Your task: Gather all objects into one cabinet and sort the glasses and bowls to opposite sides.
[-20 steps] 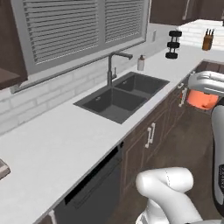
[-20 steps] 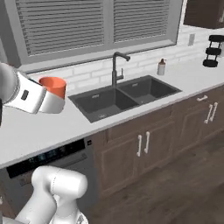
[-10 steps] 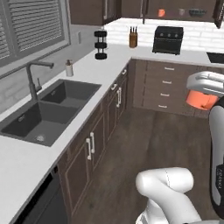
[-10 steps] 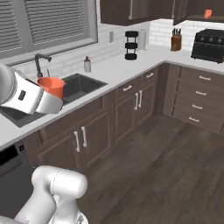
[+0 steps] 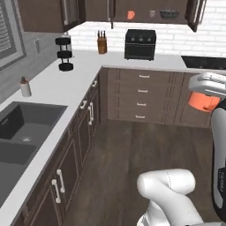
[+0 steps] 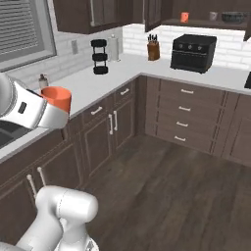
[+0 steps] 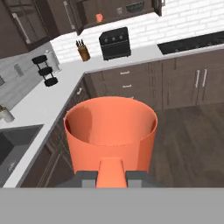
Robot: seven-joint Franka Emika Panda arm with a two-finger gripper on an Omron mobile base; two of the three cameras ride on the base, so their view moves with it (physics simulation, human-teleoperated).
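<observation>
Pinching the handle of an orange mug (image 7: 110,131), the gripper (image 7: 111,178) carries it upright, its fingers pressed against the handle on either side and the cup's mouth facing up. In the left base view the same mug (image 5: 202,101) hangs under the white wrist, well apart from the counters.

Far ahead of the gripper and above it, the open cabinet (image 5: 145,20) already holds a second orange mug (image 5: 131,15), a grey-beige mug (image 5: 152,13) and, further along the shelf, the dark bowl (image 5: 169,13). Below that shelf, on the counter, stand the black countertop oven (image 5: 141,44) and the knife block (image 5: 102,44).

The risks, as a judgement: the grip is on the handle alone, so a sharp turn of the base or a quick swing of the arm could let the mug pivot or slip out. On the reach up, the mug could strike an open cabinet door or the shelf edge, or nudge the mugs already there. Setting it down beside the bowl instead of among the mugs would spoil the sorting.

No brand, label or writing can be read anywhere except the name FRANKA on the arm.
</observation>
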